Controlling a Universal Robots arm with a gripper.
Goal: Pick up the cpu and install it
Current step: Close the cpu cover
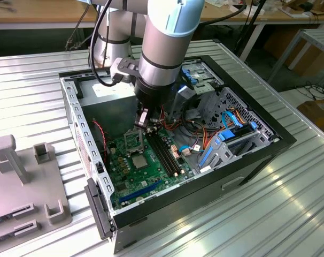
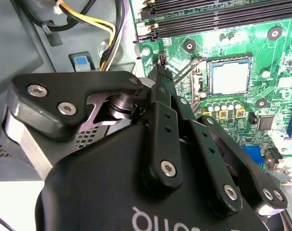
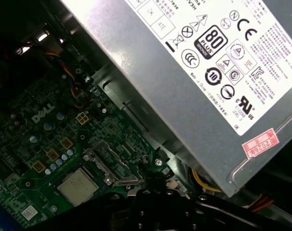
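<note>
Our gripper (image 2: 161, 67) pinched shut and empty above the green board (image 2: 276, 103), chip (image 2: 229, 77) lying in our open socket (image 2: 192, 77)

Exterior view looks down from high and off to one side at the open case (image 1: 175, 144). Both wrist views sit close above the motherboard (image 2: 261, 43), sharing the cpu (image 3: 77, 186) area.

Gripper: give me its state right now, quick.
Gripper: jaws shut, nothing visibly held, tips low over the motherboard next to the socket. The cpu lies in the socket, untouched.
</note>
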